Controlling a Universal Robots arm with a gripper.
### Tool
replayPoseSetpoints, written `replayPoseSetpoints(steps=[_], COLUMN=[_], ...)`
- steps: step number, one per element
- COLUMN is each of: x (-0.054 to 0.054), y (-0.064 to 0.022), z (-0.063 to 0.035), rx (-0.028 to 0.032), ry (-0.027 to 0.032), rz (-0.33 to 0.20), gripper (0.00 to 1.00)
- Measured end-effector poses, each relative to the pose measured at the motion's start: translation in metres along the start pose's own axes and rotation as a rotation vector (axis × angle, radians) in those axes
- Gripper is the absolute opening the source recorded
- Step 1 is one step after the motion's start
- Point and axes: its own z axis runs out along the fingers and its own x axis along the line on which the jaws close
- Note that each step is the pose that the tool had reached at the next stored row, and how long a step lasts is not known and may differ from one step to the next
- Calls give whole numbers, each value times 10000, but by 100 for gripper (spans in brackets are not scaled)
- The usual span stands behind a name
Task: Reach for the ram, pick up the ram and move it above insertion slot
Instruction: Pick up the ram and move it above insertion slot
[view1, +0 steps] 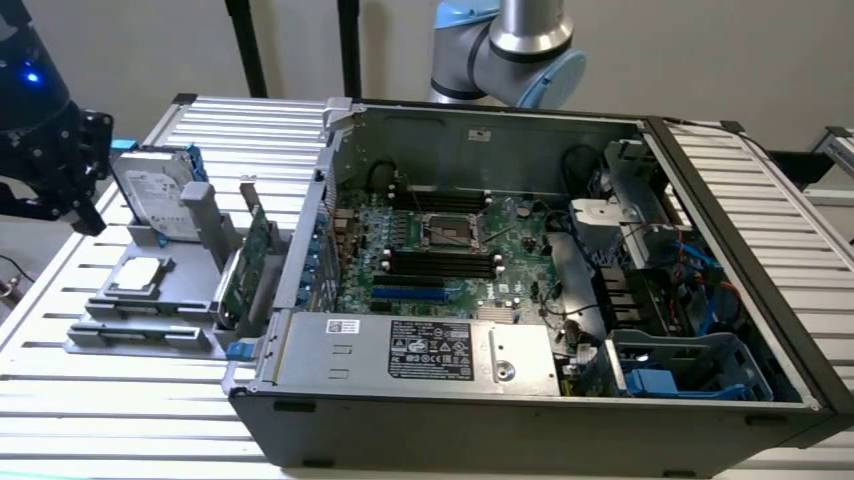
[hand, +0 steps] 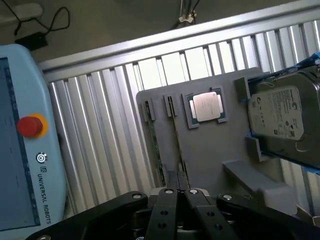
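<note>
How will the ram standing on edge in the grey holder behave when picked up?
The ram is a thin board, so probably stiff and light. It stands on edge in the grey holder, offering only a slim edge, so it may twist or slip. Seated between end posts, it could bind if lifted tilted.

An open computer case (view1: 534, 432) is set on the counter (view1: 120, 420); black memory slots (view1: 441, 262) are seen on its green motherboard (view1: 514, 232).
</note>
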Motion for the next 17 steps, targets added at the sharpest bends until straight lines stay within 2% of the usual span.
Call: replayPoseSetpoints(steps=[3,9,11,13,14,17], x=[0,0,1,1,4,13], y=[2,2,2,2,2,2], z=[5,5,5,17,34,87], rx=[4,4,3,5,5,4], ry=[18,22,23,21,21,22], rz=[-532,-591,-591,-591,-590,-591], gripper=[11,12,24,24,31,31])
